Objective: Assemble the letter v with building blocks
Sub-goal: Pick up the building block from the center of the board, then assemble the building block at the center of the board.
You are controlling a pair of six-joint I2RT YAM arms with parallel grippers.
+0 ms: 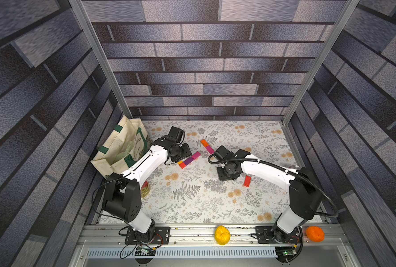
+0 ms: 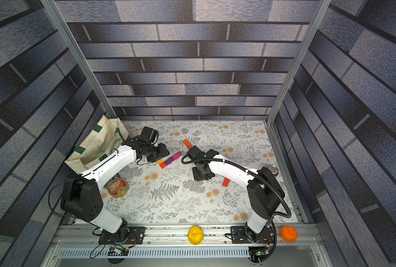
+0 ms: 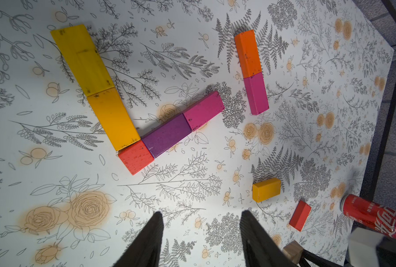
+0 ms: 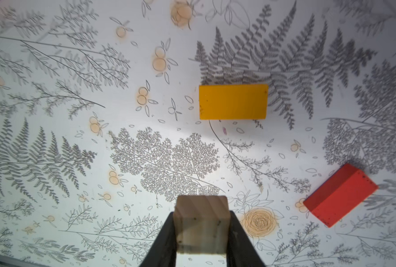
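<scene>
The right fingers (image 4: 163, 245) are closed partway on the wood cube (image 4: 201, 228). They pinch its two side faces, and the cube appears to be lifted off the table (image 1: 215, 208). The left fingers (image 3: 149, 240) stand about half open with nothing between them, over the near side of the letter v (image 3: 146, 129).

In the left wrist view the letter has two rows. The yellow row (image 3: 95, 85) and the purple and magenta row (image 3: 185, 124) meet at a red-orange block (image 3: 135, 157). An orange and magenta pair (image 3: 251, 74) lies end to end just beside the magenta end, apart from it and at an angle to it.

In both top views the letter lies left of the right arm and slightly farther back. The purple and magenta row runs from near-left to far-right, so its free end points toward that arm. I judge the right arm better placed for that end, and the left arm is nearer the vertex. A loose yellow block (image 4: 232, 101) and a red block (image 4: 340, 194) lie close to the held cube.

Both sets of fingers are hidden under the wrists in the top views. The yellow row is hidden under the left wrist, and the loose yellow block under the right arm. The cube's near end is within the picture in the right wrist view.
</scene>
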